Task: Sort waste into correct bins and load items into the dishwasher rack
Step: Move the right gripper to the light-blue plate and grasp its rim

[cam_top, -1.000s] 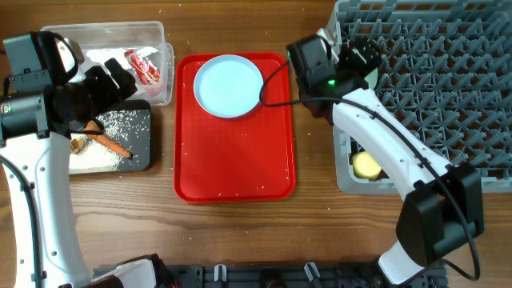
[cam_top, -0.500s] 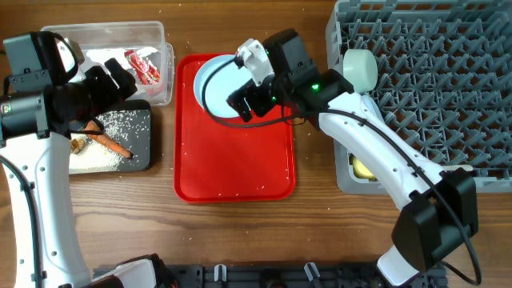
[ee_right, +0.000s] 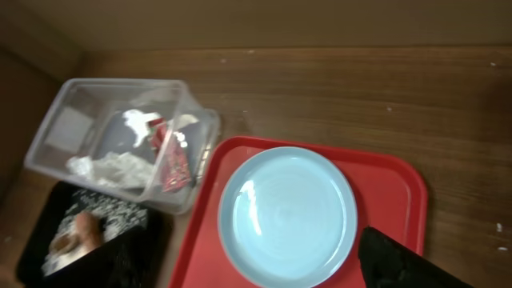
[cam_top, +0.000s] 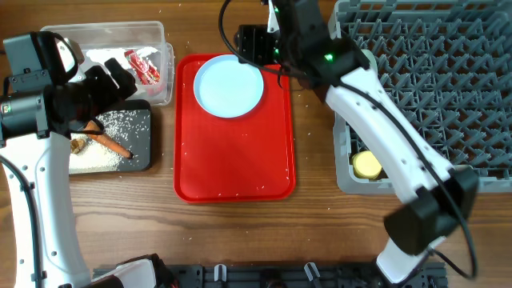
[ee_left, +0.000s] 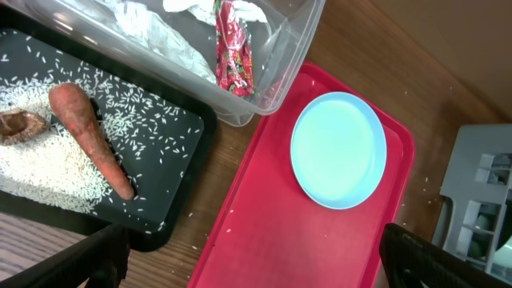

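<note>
The pale blue plate (cam_top: 230, 86) lies on the far end of the red tray (cam_top: 234, 160); it also shows in the left wrist view (ee_left: 338, 150) and right wrist view (ee_right: 286, 216). My right gripper (cam_top: 254, 40) (ee_right: 264, 268) hangs open and empty above the plate's far edge. My left gripper (cam_top: 112, 80) (ee_left: 256, 260) is open and empty over the bins. The clear tub (ee_left: 296, 48) holds white tissue (ee_left: 152, 32) and a red wrapper (ee_left: 232, 52). The black tray (ee_left: 184, 128) holds a carrot (ee_left: 92, 140), a brown lump (ee_left: 20, 126) and rice (ee_left: 48, 172). The yellow cup (cam_top: 367, 166) sits in the grey rack (cam_top: 448, 88).
A pale bowl (cam_top: 366, 58) shows partly under my right arm at the rack's left edge. Rice grains are scattered on the red tray and on the wooden table round it. The rack fills the right side.
My right arm has swung left from the rack's corner, leaving a pale bowl there, to above the plate's far edge. My left arm has not moved.
</note>
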Tool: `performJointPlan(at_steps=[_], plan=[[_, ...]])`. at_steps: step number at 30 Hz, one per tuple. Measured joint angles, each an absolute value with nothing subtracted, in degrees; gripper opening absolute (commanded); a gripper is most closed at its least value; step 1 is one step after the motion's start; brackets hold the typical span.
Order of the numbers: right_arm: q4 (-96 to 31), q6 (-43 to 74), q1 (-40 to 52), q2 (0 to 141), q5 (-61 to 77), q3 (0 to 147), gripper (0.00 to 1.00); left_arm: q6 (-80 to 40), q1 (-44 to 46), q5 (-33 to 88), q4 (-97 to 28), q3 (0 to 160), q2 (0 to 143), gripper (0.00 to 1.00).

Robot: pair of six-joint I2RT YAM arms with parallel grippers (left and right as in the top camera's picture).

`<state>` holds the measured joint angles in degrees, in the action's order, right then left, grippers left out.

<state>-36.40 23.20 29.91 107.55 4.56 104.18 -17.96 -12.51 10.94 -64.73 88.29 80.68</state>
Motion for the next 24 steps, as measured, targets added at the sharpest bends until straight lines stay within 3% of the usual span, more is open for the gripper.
performJointPlan(at_steps=[7, 12, 20, 21, 23, 24], plan=[[-40.1, 25.9, 29.5, 124.9, 3.5, 103.3, 0.46, -18.0, -12.5, 10.9, -64.7, 88.3, 80.7, 1.0], [-40.2, 28.1, 29.5, 126.9, 2.9, 103.2, 0.32, -17.9, -12.5, 10.9, -64.7, 88.3, 80.7, 1.0], [-39.8, 32.2, 29.5, 132.7, 2.5, 102.8, 0.28, -18.0, -12.5, 10.9, -64.7, 88.3, 80.7, 1.0], [-39.8, 32.4, 29.5, 132.7, 2.5, 102.8, 0.24, -18.0, -12.5, 10.9, -64.7, 88.3, 80.7, 1.0], [-39.9, 32.6, 29.5, 132.7, 2.5, 102.8, 0.07, -18.0, -12.5, 10.9, -64.7, 88.3, 80.7, 1.0], [-40.1, 32.8, 29.5, 132.7, 2.5, 102.8, 0.04, -18.0, -12.5, 10.9, -64.7, 88.3, 80.7, 1.0]])
